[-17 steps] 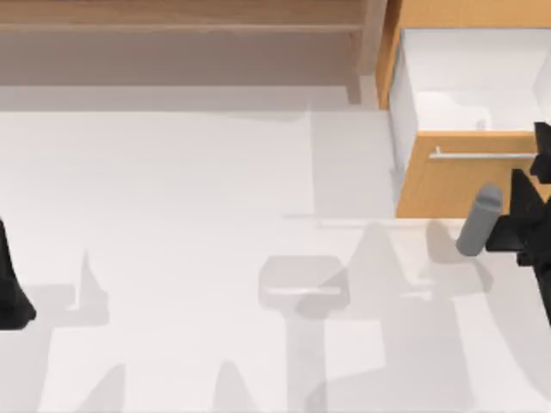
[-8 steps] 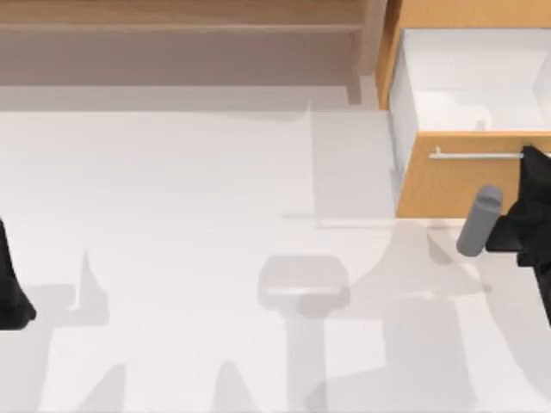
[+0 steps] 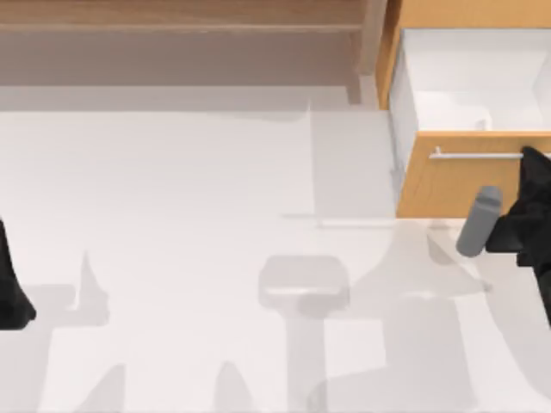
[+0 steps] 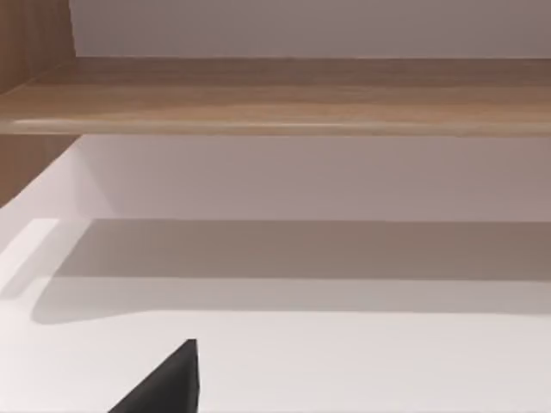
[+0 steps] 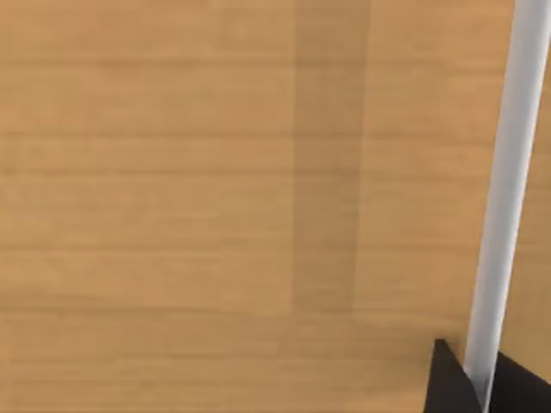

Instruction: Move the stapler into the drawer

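Top view: right gripper (image 3: 535,168) at drawer (image 3: 448,185) handle (image 3: 478,156), jaws straddling bar; left gripper (image 3: 10,292) parked, jaw state unclear.

My right gripper (image 3: 532,163) runs off the top view's right edge at the drawer (image 3: 448,185) front, its fingertips in sight at the handle. In my right wrist view the silver handle (image 5: 504,198) leaves the picture at both ends, close against the gripper. My left arm (image 3: 10,284) is cropped at the left edge, fingers unseen.
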Robot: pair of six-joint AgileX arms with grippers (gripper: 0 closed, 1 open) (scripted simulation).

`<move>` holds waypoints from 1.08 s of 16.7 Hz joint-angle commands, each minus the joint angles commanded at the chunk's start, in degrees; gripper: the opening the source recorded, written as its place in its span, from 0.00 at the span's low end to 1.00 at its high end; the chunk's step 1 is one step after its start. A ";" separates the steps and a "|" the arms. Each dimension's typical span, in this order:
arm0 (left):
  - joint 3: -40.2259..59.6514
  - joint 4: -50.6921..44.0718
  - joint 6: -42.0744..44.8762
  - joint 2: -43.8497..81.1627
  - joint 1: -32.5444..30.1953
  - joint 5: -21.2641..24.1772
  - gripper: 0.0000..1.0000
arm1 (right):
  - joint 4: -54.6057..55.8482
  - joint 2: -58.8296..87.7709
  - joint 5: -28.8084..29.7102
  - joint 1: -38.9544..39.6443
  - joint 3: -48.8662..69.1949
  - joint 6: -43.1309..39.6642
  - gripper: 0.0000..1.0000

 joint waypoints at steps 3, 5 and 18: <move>0.00 0.00 0.00 0.00 0.00 0.00 1.00 | -1.41 0.62 -0.50 -0.68 2.11 0.02 0.00; 0.00 0.00 0.00 0.00 0.00 0.00 1.00 | -3.78 1.73 -1.45 -1.64 5.49 0.02 0.00; 0.00 0.00 0.00 0.00 0.00 0.00 1.00 | -11.72 5.51 -4.21 -4.65 17.53 0.09 0.00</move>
